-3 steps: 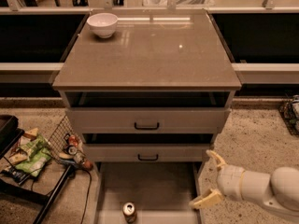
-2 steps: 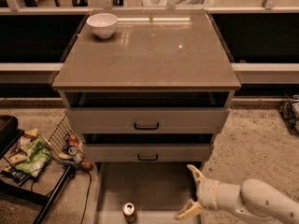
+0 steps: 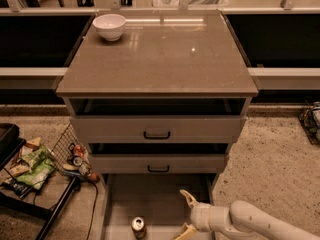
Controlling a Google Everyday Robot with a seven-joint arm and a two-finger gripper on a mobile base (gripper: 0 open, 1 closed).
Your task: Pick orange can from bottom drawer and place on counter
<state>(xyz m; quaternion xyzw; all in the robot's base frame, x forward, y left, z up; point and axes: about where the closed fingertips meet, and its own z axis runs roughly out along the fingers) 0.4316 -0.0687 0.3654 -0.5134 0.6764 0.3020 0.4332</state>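
The orange can [image 3: 138, 227] stands upright on the floor of the open bottom drawer [image 3: 155, 196], near its front left, silver top showing. My gripper [image 3: 184, 214] is open at the end of the white arm that comes in from the lower right. It hovers over the drawer floor to the right of the can, apart from it, with one pale finger [image 3: 188, 198] pointing up and back and the other low at the frame's bottom edge. The counter [image 3: 160, 59] is the glossy grey-brown slab on top of the cabinet.
A white bowl [image 3: 109, 26] sits on the counter's back left corner. Two upper drawers with black handles [image 3: 157, 134] stand slightly open above the bottom one. A wire basket with small cans and snack packets [image 3: 35, 164] stands on the floor to the left.
The gripper and arm have moved left and lower, from beside the drawer's right wall to over the drawer floor, closer to the can. The can has not moved.
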